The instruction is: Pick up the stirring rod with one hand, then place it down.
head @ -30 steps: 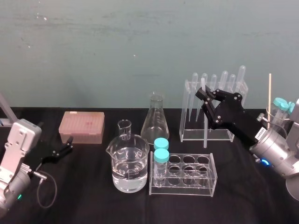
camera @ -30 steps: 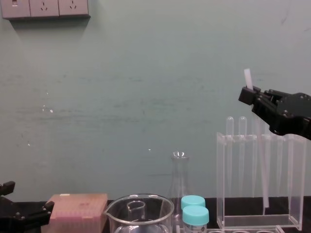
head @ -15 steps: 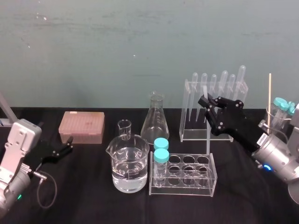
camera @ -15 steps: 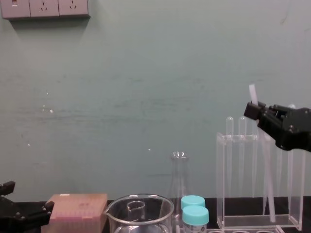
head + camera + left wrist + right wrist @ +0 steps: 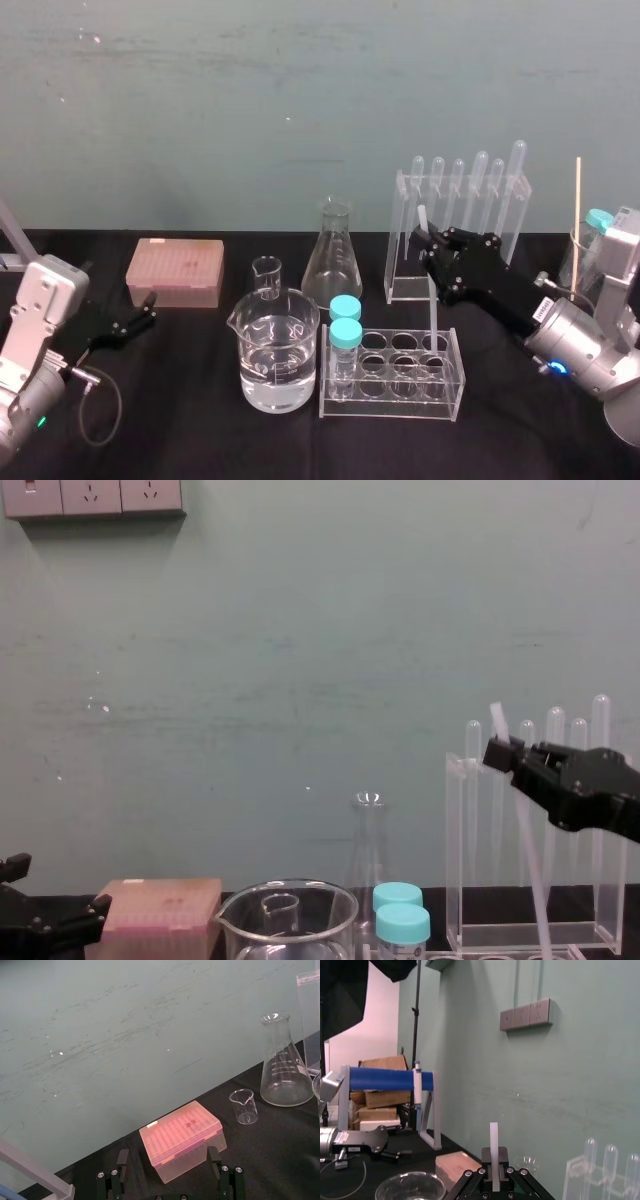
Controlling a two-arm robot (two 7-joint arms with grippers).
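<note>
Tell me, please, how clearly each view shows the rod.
Head view: the rod, in the right gripper, fades against the clear rack, left gripper idle at left; chest view: it blends with tubes; right wrist view: its tip shows plainly against the wall.

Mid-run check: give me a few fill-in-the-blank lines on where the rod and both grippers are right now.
1. The stirring rod is clamped near its ____ end by the right gripper.
2. The left gripper rests open on the table beside the ____ tip box.
3. The low tube rack in front holds ____ blue-capped vials.

Missing words: upper; pink; two
</note>
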